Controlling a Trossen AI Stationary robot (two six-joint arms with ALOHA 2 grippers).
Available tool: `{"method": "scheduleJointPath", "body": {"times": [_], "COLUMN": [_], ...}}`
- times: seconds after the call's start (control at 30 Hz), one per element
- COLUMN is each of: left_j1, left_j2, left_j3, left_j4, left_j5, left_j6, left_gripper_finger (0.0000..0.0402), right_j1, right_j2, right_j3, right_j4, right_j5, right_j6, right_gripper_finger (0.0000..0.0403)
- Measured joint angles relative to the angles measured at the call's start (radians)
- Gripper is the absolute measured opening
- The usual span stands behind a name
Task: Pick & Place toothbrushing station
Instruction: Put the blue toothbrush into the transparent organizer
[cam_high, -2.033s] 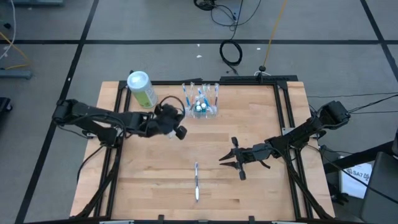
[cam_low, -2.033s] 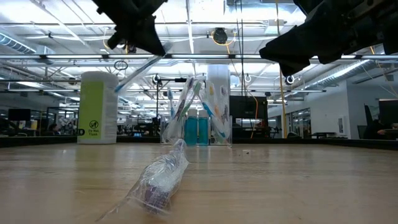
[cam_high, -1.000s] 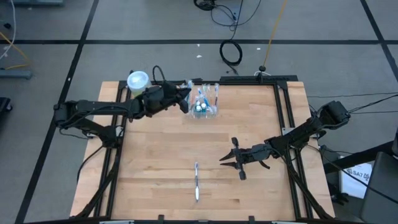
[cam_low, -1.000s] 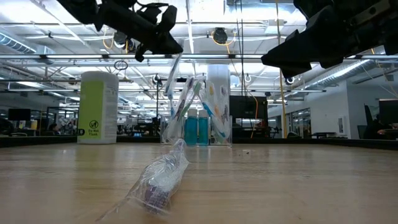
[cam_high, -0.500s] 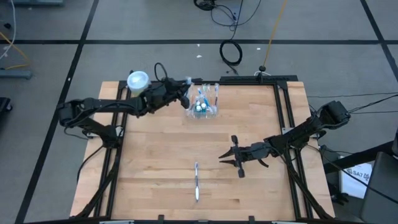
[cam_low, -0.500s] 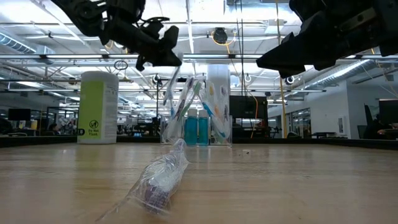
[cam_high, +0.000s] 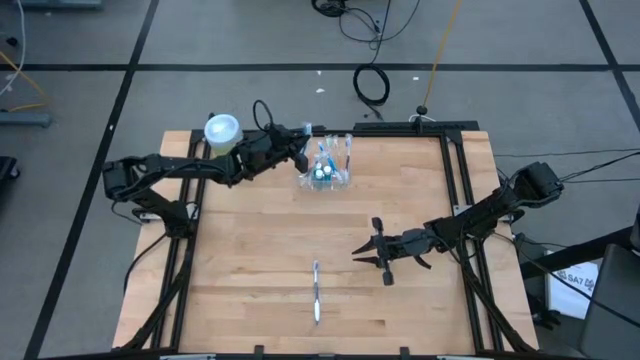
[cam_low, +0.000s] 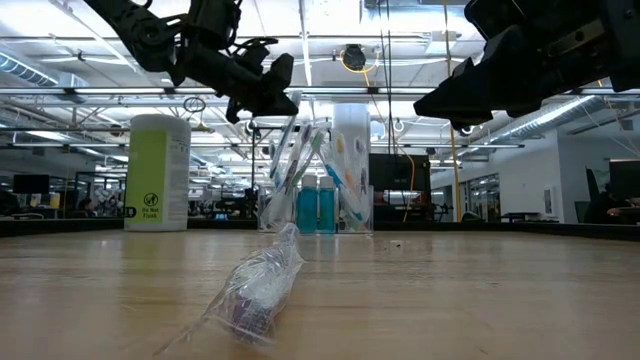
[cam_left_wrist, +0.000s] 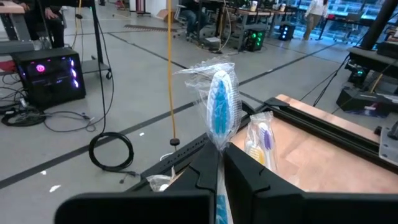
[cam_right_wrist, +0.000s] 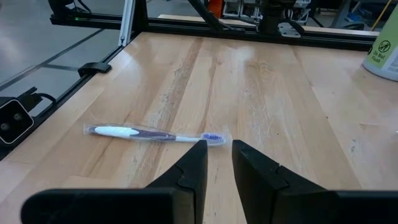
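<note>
High view: toothbrushing station (cam_high: 328, 168) stands near table's (cam_high: 250, 290) far edge. Left gripper (cam_high: 300, 153) just beside station's left side, jaws pinching a wrapped blue toothbrush (cam_left_wrist: 221, 109). Right gripper (cam_high: 362, 254) mid-table, well apart from station, jaws slightly spread, holding nothing.

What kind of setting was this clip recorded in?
Probably a large open robotics lab or workshop. The wooden table stands on a grey floor with loose cables, and the low view shows rows of ceiling lights and workstations with monitors beyond it.
</note>
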Motion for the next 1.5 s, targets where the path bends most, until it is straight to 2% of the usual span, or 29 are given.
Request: {"method": "scheduleJointPath", "body": {"times": [0.13, 0.27, 0.57, 0.77, 1.07, 1.5], "left_j1": [-0.004, -0.004, -0.004, -0.009, -0.042, -0.073], "left_j2": [0.0, -0.001, -0.001, -0.001, 0.021, 0.146], "left_j3": [-0.004, -0.042, -0.221, -0.274, -0.29, -0.288], "left_j4": [0.004, 0.029, 0.342, 0.357, 0.356, 0.38], "left_j5": [0.0, 0.0, 0.0, 0.0, -0.024, -0.074], "left_j6": [0.005, -0.021, -0.06, -0.082, -0.076, -0.116], "left_gripper_finger": [0.0005, 0.0013, 0.0011, 0.0008, 0.0008, 0.0012], "right_j1": [0.0, 0.0, 0.0, 0.0, 0.0, 0.0], "right_j2": [0.0, 0.0, 0.0, 0.0, 0.0, 0.0], "right_j3": [0.0, 0.0, 0.0, 0.0, -0.001, -0.001], "right_j4": [-0.001, -0.001, 0.0, 0.0, 0.0, -0.004], "right_j5": [0.0, 0.0, 0.0, 0.0, 0.0, 0.0], "right_j6": [0.0, 0.0, 0.0, -0.003, -0.003, -0.003], "right_gripper_finger": [0.007, 0.007, 0.007, 0.007, 0.007, 0.007]}}
